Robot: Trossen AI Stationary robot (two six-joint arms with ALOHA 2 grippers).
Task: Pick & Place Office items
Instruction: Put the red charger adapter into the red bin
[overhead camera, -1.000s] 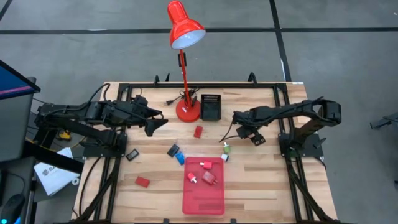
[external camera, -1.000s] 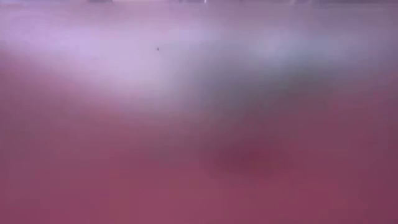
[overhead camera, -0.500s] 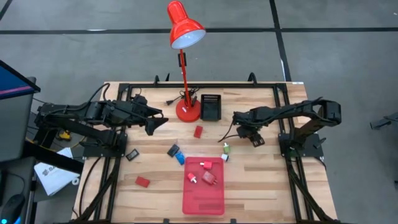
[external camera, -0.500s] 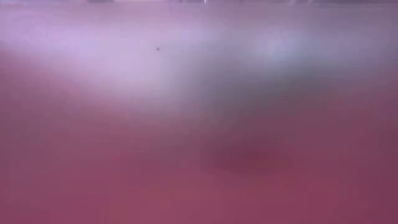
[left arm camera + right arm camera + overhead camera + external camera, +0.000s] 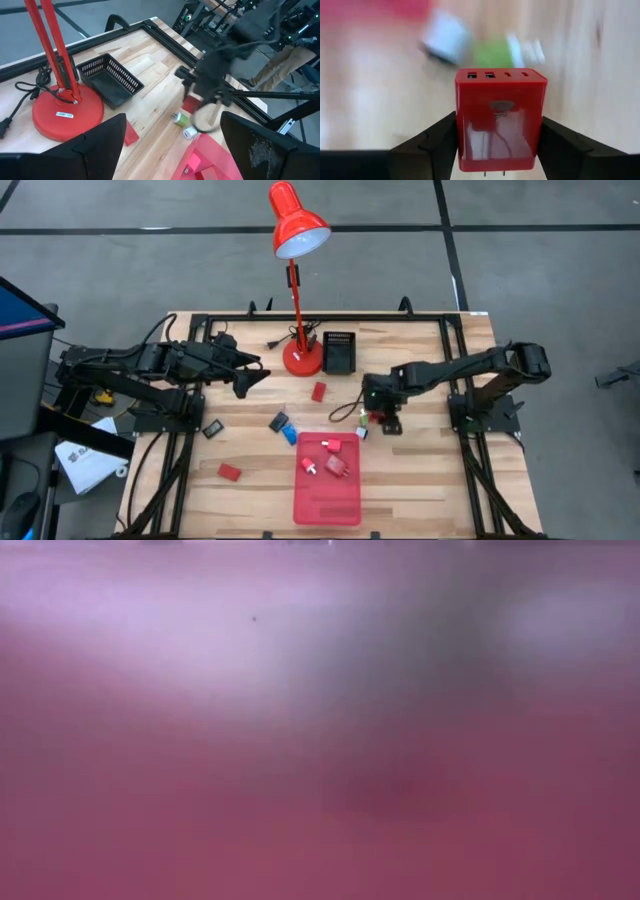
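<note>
My right gripper (image 5: 377,418) is shut on a red block (image 5: 500,120) with ports on its far face, over the table just right of a white-green piece (image 5: 364,418) and the red tray (image 5: 327,498). The tray holds three red pieces (image 5: 332,445). Lying on the table are a red block (image 5: 319,391), blue and black pieces (image 5: 284,427), a black piece (image 5: 212,429) and another red block (image 5: 229,472). My left gripper (image 5: 250,380) waits open at the table's left, in the air. The low view shows only a pink blur. My right gripper pinches the red block by two opposite side faces (image 5: 462,125) between its two fingers (image 5: 432,145). The fingers come from above, pointing steeply down. The block sits upright in the hold, port face away from the wrist, and looks clear of the table (image 5: 190,104).
A red desk lamp stands on its round base (image 5: 302,357) at the far middle, with a black mesh basket (image 5: 339,352) beside it. A black frame (image 5: 300,318) runs round the table. Bare wood lies at the near left and near right.
My right gripper has swung toward the table's left and near edge, toward the tray, rolling its wrist, and now stands beside the white-green piece with the red block. My left arm has kept still.
</note>
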